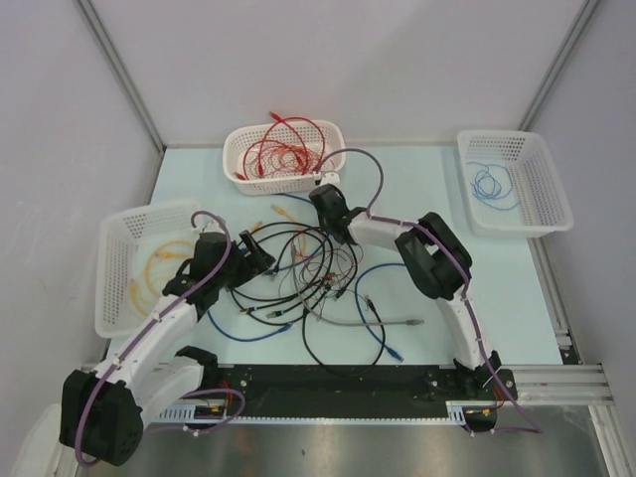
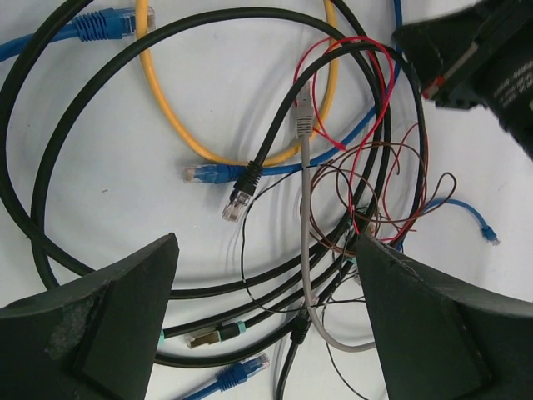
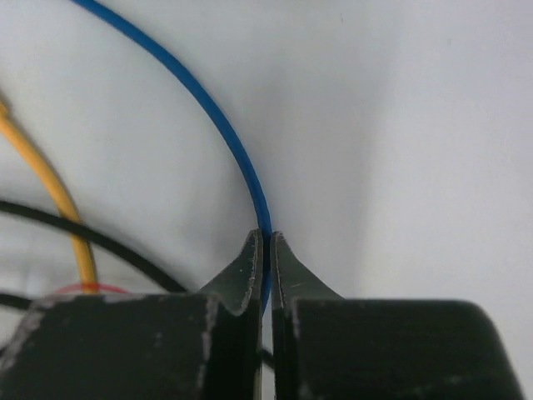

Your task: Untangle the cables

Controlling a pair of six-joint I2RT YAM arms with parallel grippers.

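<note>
The cables lie in a tangle (image 1: 308,270) at the table's centre: thick black loops (image 2: 83,83), a yellow cable (image 2: 166,117), a grey cable (image 2: 305,217), thin red wire (image 2: 366,125) and blue cables with plug ends (image 2: 204,173). My left gripper (image 1: 260,250) hovers over the tangle's left side, open and empty (image 2: 266,283). My right gripper (image 1: 320,193) is at the tangle's far edge, shut (image 3: 266,237) on a blue cable (image 3: 225,133) that curves away up-left. A yellow cable (image 3: 42,179) and a black cable (image 3: 100,242) lie to its left.
A white basket (image 1: 111,288) at the left holds yellow cables. A basket (image 1: 238,149) at the back holds red cables. A basket (image 1: 547,194) at the right holds a blue cable. A loose grey cable (image 1: 383,322) and blue cables lie near the front.
</note>
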